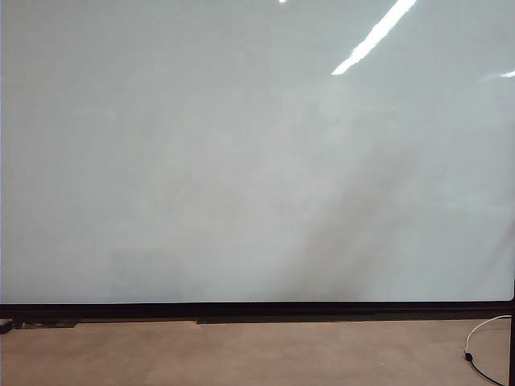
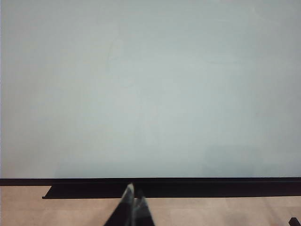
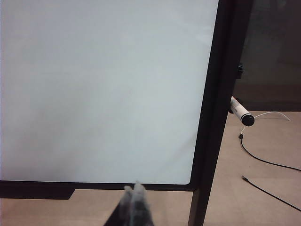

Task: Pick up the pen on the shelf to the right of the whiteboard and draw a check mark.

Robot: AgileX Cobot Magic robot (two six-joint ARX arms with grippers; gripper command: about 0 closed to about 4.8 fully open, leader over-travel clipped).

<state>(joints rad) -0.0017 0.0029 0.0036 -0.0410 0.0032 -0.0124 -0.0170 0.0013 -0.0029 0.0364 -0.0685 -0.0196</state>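
Observation:
The whiteboard (image 1: 241,161) fills the exterior view, glossy white with a black frame along its lower edge, and carries no check mark. In the right wrist view the pen (image 3: 242,113), a short white marker with a dark cap end, sticks out from the black post (image 3: 221,94) at the whiteboard's (image 3: 103,89) right side. My right gripper (image 3: 133,189) is shut and empty, low in front of the board's lower right corner, well short of the pen. My left gripper (image 2: 134,192) is shut and empty too, in front of the lower frame of the whiteboard (image 2: 150,89). Neither gripper shows in the exterior view.
A black tray rail (image 2: 169,188) runs under the board's lower edge. Black and white cables (image 3: 263,160) lie on the brown floor right of the post; a white cable (image 1: 483,330) shows at the exterior view's lower right. A ceiling light reflects on the board (image 1: 374,36).

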